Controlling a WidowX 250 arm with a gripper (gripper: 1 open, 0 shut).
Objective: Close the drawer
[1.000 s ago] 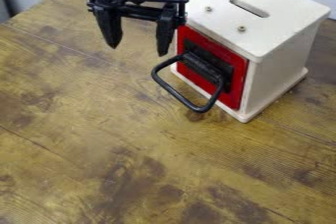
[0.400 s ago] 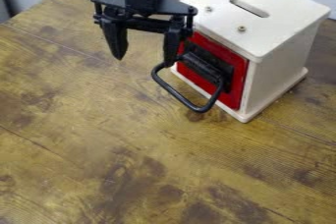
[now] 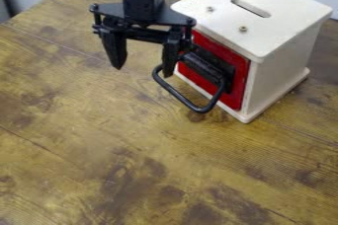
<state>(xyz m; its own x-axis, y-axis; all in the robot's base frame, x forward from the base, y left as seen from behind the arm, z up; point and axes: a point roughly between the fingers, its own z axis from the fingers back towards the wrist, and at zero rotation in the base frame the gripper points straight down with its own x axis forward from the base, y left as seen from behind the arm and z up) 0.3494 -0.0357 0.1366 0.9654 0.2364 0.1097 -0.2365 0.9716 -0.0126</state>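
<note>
The black two-fingered metal gripper hangs with its fingers spread — nothing between them — beside the red box-shaped drawer (big black loop handle) in the cream-white wooden cabinet.

One cream-white cabinet shows two round screws, one top slot and one black loop handle.

Support surface: brown wood-grain table, darker patches and streaks visible across the top. Directly on it: cream-white cabinet housing, standing upright near the table's far edge; red drawer seated in its front.
</note>
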